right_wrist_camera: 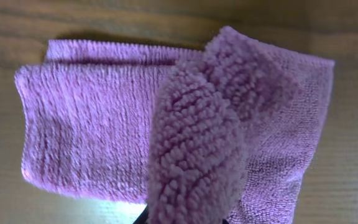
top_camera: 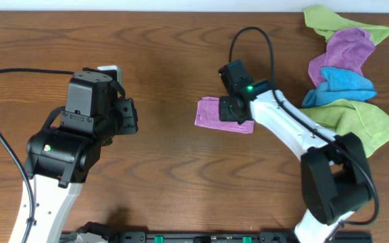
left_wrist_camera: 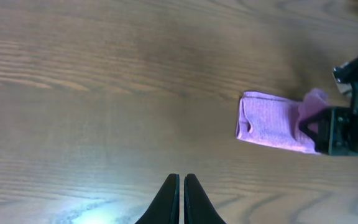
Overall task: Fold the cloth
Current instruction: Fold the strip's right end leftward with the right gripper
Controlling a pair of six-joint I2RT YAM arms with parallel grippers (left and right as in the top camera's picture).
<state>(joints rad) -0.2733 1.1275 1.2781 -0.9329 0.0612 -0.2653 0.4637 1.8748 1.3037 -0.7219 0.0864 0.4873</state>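
On the near left side of the table (top_camera: pixel 167 54), the left claw (left_wrist_camera: pixel 181 180) hangs over the wood with its two fingers pressed together, empty. To the right of it, about in the middle of the table and well apart from that claw, lies the purple cloth (top_camera: pixel 210 113). It is folded to a flat rectangle with its long side running left to right. The right claw (top_camera: pixel 232 108) is above the right end of this cloth and pinches a flap of it, which rises from the flat part and curls over. In the right wrist view the fingers are almost fully hidden behind the fluffy flap, so I believe they are closed on it, and the left wrist view agrees with this. Further to the right several other cloths lie heaped together: a green cloth (top_camera: pixel 360 121) nearest, then a blue cloth (top_camera: pixel 346 81) touching it, a crumpled mauve cloth (top_camera: pixel 346 47) behind, and a second green cloth (top_camera: pixel 329 17) at the far edge.
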